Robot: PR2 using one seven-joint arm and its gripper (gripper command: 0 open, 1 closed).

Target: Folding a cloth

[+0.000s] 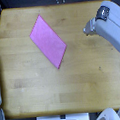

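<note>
Cloth (48,41) lies flat on the wooden tabletop (62,91), a plain pink-magenta piece turned at a slant so its corners point toward the far edge and toward the table's middle. It sits in the upper part of the exterior view's left half, with bare wood on every side and nothing resting on it. Well apart from it, at the exterior view's right, the robot's grey-white arm (109,31) reaches in over the table's edge. Its gripper (89,28) points toward the cloth, too blurred to tell whether the jaws are parted or closed. Pale, indistinct shapes (106,116) show beyond the table's near edge.
</note>
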